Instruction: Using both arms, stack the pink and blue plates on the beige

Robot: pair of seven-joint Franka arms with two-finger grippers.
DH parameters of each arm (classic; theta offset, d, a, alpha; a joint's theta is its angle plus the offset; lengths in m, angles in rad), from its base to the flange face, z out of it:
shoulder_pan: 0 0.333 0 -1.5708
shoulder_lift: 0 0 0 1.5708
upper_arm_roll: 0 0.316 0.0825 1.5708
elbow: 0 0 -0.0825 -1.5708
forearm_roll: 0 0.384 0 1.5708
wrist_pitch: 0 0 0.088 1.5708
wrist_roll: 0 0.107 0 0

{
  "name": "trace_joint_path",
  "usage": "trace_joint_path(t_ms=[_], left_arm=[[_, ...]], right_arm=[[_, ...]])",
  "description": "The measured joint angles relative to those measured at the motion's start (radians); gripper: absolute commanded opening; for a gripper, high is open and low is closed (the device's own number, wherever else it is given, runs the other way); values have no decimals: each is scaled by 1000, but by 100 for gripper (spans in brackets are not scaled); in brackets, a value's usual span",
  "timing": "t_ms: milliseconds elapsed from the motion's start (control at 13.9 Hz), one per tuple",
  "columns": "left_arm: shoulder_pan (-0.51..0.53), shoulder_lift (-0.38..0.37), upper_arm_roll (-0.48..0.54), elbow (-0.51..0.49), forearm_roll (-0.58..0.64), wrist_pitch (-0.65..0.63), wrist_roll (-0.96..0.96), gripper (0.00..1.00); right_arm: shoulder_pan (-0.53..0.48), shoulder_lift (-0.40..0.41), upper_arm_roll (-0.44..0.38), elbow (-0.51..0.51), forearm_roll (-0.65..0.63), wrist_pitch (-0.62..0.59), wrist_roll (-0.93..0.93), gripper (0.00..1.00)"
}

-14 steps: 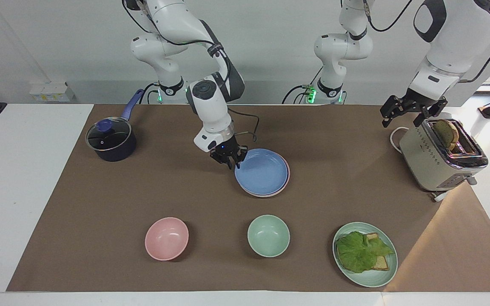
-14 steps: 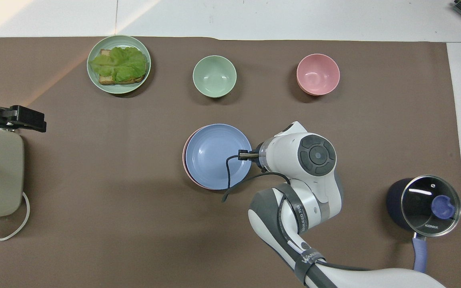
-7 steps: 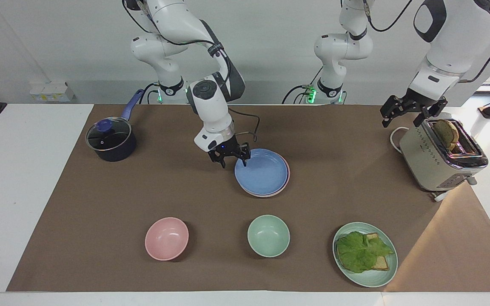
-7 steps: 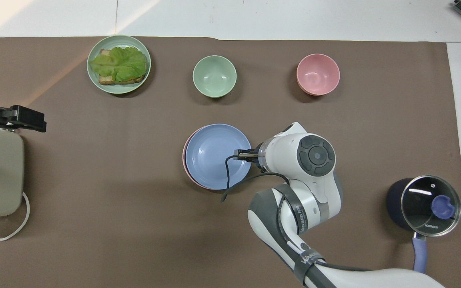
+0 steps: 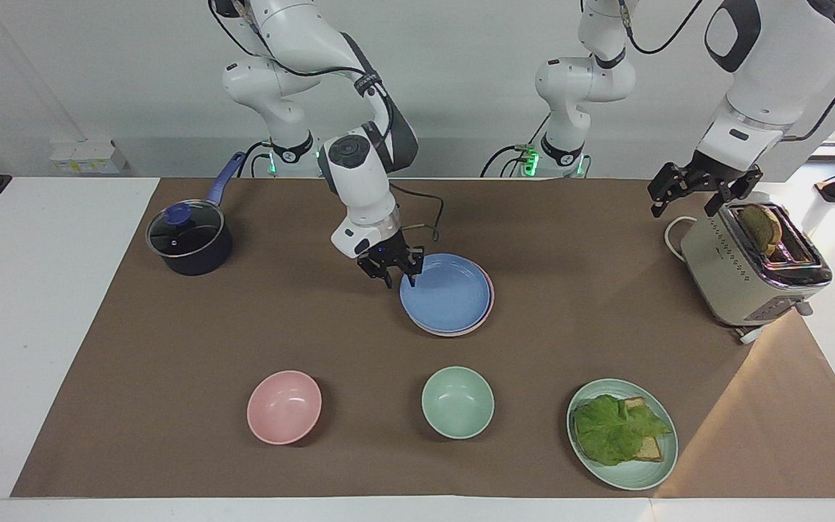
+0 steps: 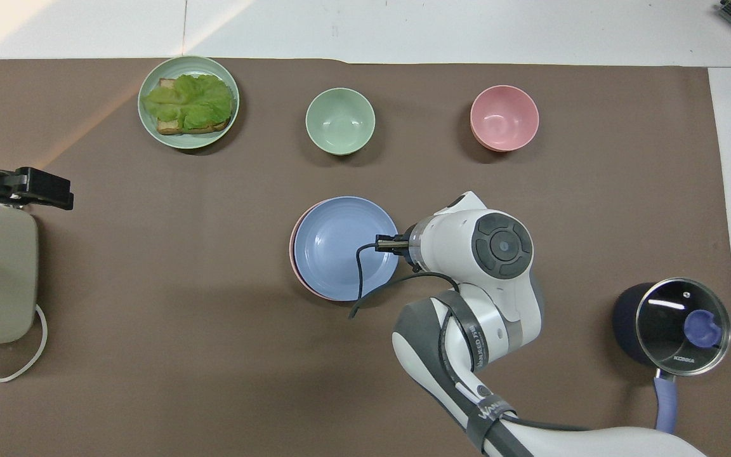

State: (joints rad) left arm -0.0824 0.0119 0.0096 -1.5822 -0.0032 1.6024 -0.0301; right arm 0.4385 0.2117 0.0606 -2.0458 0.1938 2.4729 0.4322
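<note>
The blue plate (image 5: 446, 292) (image 6: 345, 247) lies on the pink plate (image 5: 491, 293) (image 6: 293, 251), of which only a thin rim shows around it, mid-table. The beige plate shows in neither view. My right gripper (image 5: 399, 277) stands open at the blue plate's rim toward the right arm's end, one fingertip over the rim and the other outside it. In the overhead view the right gripper's fingertips show beside the wrist. My left gripper (image 5: 683, 205) (image 6: 48, 189) hangs open over the toaster, waiting, with nothing in it.
A toaster (image 5: 751, 272) with bread stands at the left arm's end. At the right arm's end stands a lidded dark pot (image 5: 189, 239). Farther from the robots sit a pink bowl (image 5: 284, 407), a mint bowl (image 5: 457, 402) and a mint plate (image 5: 638, 475) with lettuce toast.
My right gripper's fingers have parted at the blue plate's rim and the hand has lifted slightly. The plates and the left arm have not moved.
</note>
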Motion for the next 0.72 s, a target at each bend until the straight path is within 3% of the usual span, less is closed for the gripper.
trace_joint_path(t_ms=[288,577,721], left_arm=[[0,0,0,0,0,0,0,100],[0,0,0,0,0,0,0,100],[0,0,0,0,0,0,0,100]], right_arm=[[-54,-92,-17,16,-1,-101,0,100],[-251,-236,-22,53,-52,-263,-18,100],[-344,-267,-23,119,-114,-378,-76,100]])
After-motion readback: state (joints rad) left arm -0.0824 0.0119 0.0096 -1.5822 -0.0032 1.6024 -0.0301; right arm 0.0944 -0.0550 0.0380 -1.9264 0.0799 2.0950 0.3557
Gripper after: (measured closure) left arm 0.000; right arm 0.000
